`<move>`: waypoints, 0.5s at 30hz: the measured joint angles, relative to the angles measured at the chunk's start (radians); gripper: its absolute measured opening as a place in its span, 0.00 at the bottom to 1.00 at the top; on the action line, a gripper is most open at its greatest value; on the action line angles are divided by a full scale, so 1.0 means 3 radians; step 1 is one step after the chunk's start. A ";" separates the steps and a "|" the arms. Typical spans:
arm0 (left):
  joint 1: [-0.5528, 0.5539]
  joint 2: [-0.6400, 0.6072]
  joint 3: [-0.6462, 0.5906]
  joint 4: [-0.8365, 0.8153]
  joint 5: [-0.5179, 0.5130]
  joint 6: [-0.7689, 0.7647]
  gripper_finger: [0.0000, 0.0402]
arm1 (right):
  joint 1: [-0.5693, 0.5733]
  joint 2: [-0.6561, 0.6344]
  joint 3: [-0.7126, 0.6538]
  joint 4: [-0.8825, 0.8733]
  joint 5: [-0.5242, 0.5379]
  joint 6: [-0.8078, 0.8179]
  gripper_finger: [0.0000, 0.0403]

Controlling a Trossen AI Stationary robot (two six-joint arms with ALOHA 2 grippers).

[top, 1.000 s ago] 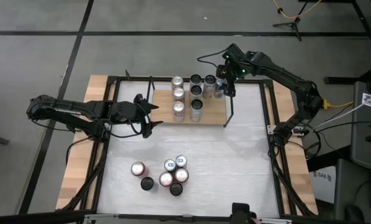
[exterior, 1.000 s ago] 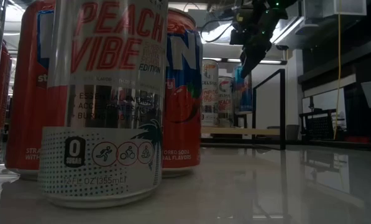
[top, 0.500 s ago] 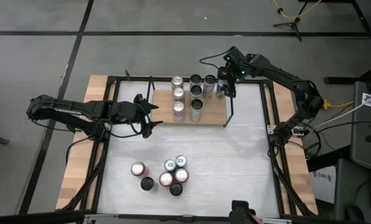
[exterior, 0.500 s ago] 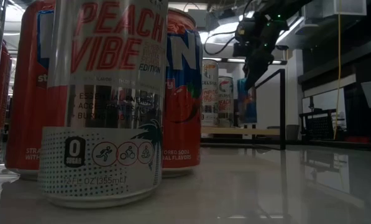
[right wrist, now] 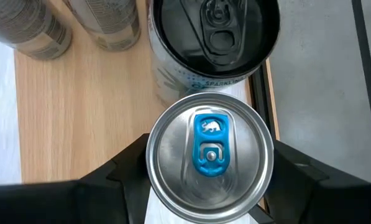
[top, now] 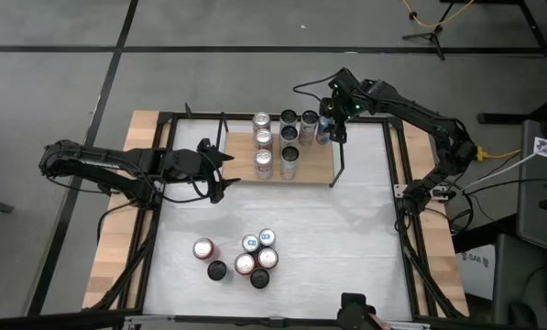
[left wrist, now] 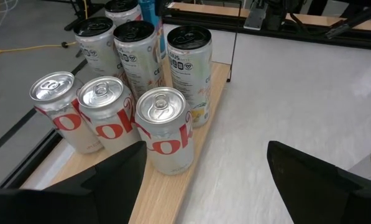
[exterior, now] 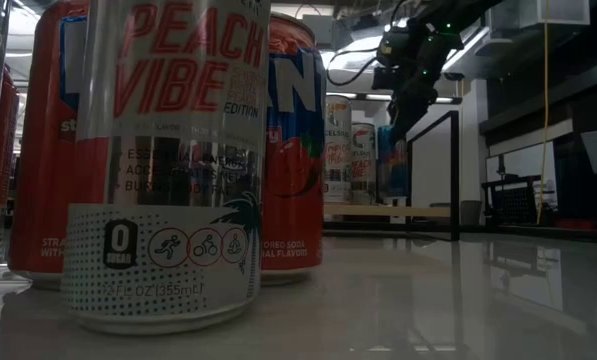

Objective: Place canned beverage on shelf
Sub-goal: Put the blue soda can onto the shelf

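Right gripper (right wrist: 207,186) clamping blue-tab can (right wrist: 210,155) at shelf (top: 321,158) back corner | advising: lowering upright, clearing neighbouring black-top can (right wrist: 213,31) | left gripper (top: 220,171) idling open beside shelf

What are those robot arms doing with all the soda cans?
The right claw is holding a can with a blue tab at the back corner of the wooden shelf, next to the cans already standing there. The left claw waits open beside the shelf. More cans stand on the white table.
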 joint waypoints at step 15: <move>0.0000 -0.0001 0.0000 0.0000 0.0001 -0.0001 0.81 | 0.0000 0.0147 -0.0001 -0.0010 0.0041 -0.0001 0.58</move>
